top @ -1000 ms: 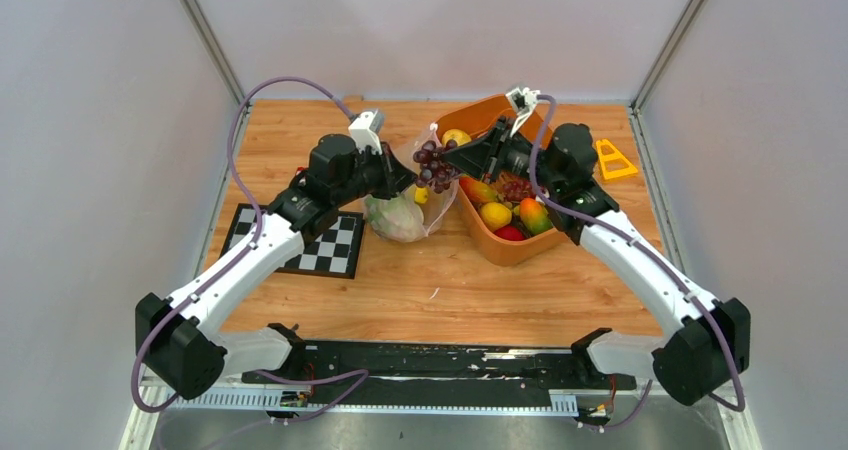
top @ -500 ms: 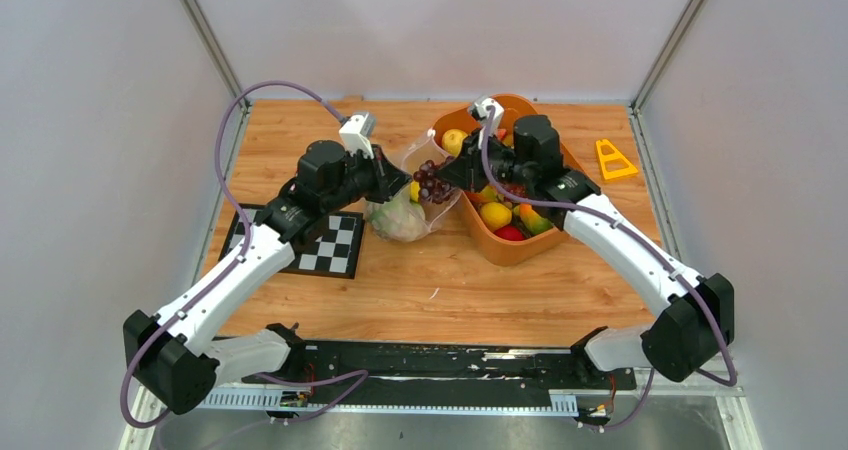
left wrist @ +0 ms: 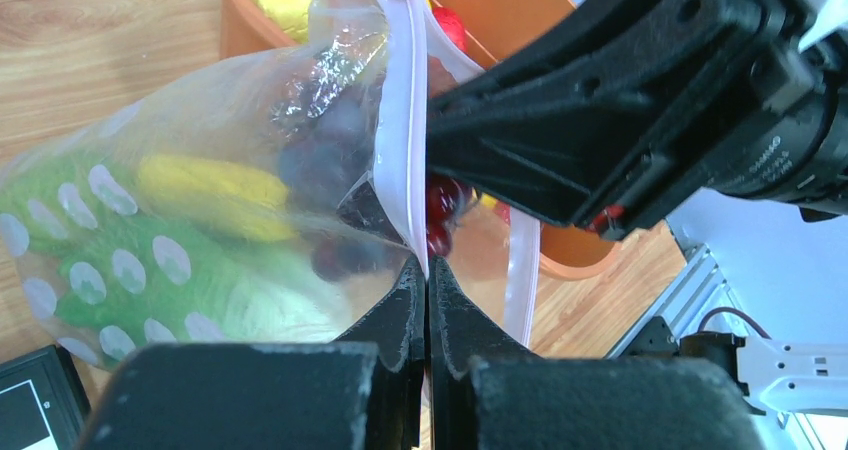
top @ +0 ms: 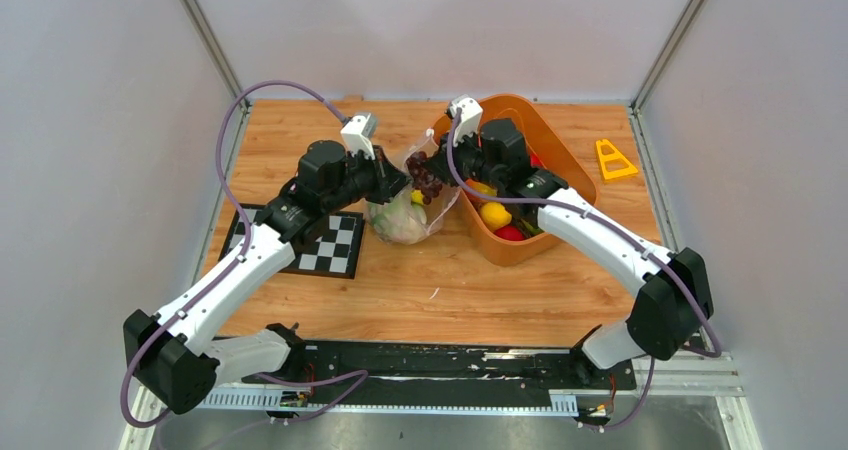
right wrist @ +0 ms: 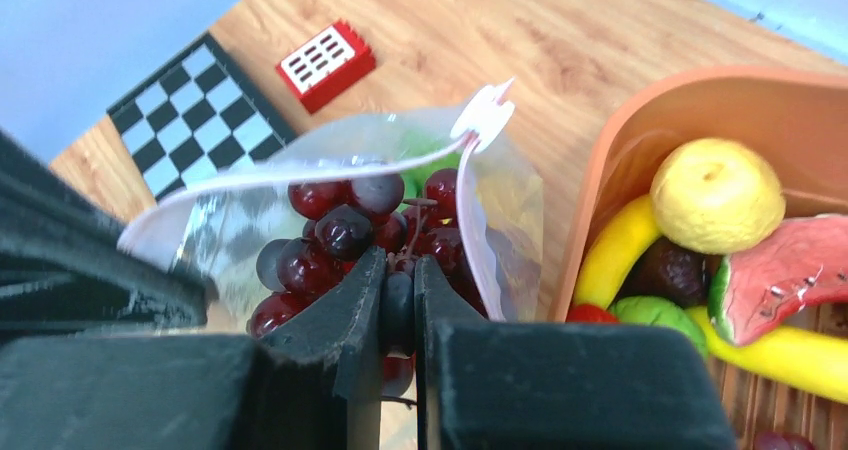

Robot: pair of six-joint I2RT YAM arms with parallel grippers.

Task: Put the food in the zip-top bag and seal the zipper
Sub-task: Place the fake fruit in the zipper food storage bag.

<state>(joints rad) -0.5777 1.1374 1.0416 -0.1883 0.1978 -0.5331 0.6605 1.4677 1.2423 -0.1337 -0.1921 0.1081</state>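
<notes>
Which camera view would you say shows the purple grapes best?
Right wrist: the purple grapes sit central, pinched by the right gripper at the mouth of the zip-top bag. Left wrist shows them blurred through plastic; top external, a small dark cluster.

Two arms, same build.

- **Links:** left arm [top: 235, 270] and right arm [top: 600, 232] have long, smooth white-shelled links with bulky, rounded black joint housings between them.
- **Mounting:** one arm sits at each end of a flat black base rail [top: 440, 362].
- **Cables:** a loose dull-purple cable [top: 222, 145] runs along the left arm, and a matching purple cable [top: 452, 165] along the right.
- **Cameras:** small white camera block [top: 359, 133] on the left arm's end farthest from the rail; a twin white block [top: 463, 108] on the right.
- **Fingers:** left arm's fingers [left wrist: 395, 320] are matte black wedges tapering to thin tips. Right arm's fingers [right wrist: 350, 310] are alike.
- **Markings:** the right arm's round black wrist housing [left wrist: 770, 150] carries white lettering, too small to read.
</notes>
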